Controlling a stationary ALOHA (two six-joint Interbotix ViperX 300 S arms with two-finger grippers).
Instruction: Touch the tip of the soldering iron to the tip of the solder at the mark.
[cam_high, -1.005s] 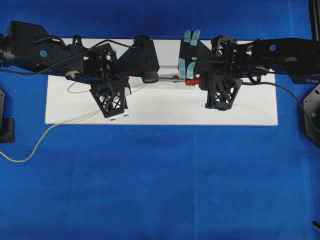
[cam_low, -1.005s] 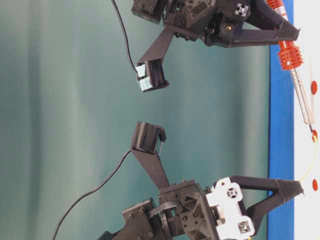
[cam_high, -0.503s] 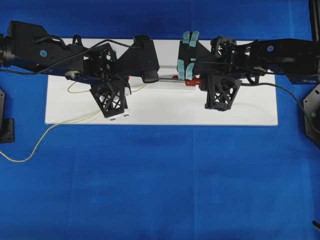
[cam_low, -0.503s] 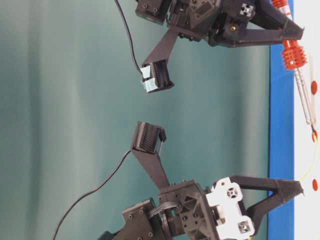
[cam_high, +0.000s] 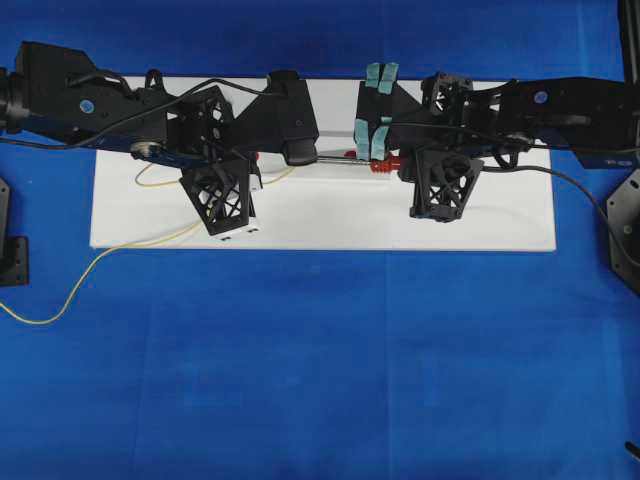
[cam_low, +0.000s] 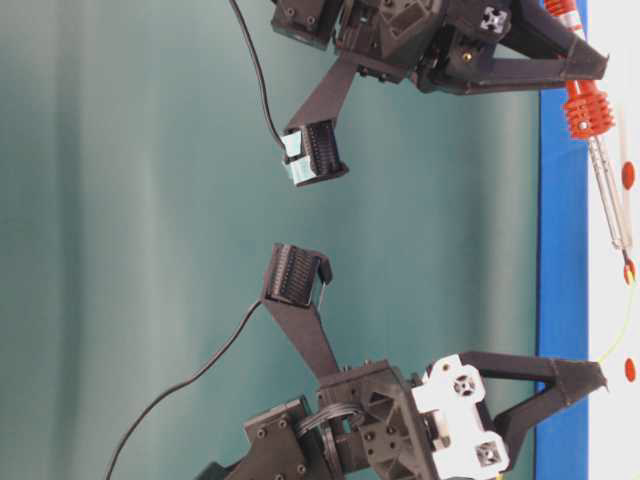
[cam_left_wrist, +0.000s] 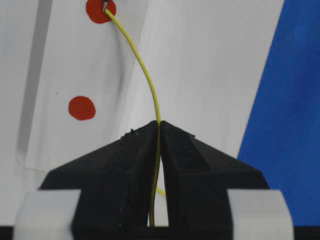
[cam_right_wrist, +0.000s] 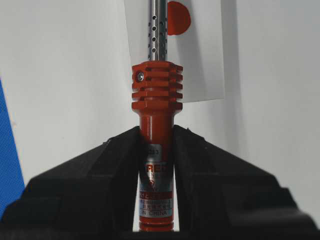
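My left gripper is shut on the thin yellow solder. The wire curves away from the jaws to a red mark on the white board. My right gripper is shut on the red handle of the soldering iron, and its silver shaft points away from it. In the table-level view the iron's dark tip sits at the middle red mark, where it meets the end of the solder. The overhead view hides that spot under the left arm.
The white board lies on a blue cloth. Two more red marks flank the middle one. The solder's slack trails off the board's left front onto the cloth. The iron's black cord runs off to the right.
The right arm has shifted a little with the iron in its grip. The iron's tip stays at the mark, and the left arm and solder have not moved.
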